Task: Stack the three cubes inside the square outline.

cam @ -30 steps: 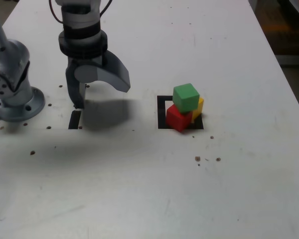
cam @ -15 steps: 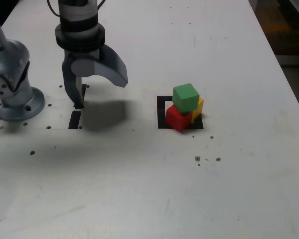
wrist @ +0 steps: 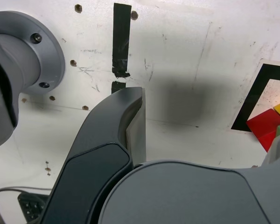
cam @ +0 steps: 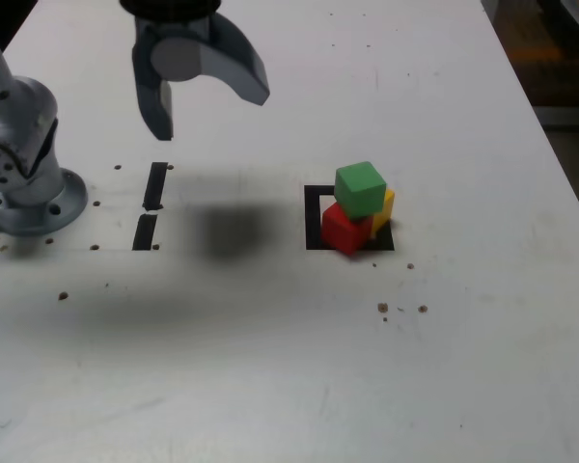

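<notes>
Exterior view, going left to right:

1. Far left there's a grey metal mount (cam: 34,188) with a round foot on the white table (cam: 270,376).
2. Next up, two short black tape strips, the farther one (cam: 155,185) and the nearer one (cam: 145,231), nearly end to end.
3. Then the gripper (cam: 212,116), up above the table with its jaws wide apart and nothing between them. Wrist view shows them spread too.
4. A soft dark shadow (cam: 234,231) on the tabletop, between the strips and the square.
5. Black square outline (cam: 313,220), well apart from the gripper, with all three cubes at it.
6. Red cube (cam: 344,231) is down low, turned cornerwise, and covers a bit of the near tape edge.
7. Green cube (cam: 360,188) sits up on top of the other two.
8. Yellow cube (cam: 384,209) is low, just beside red, partly hidden by green.
</notes>
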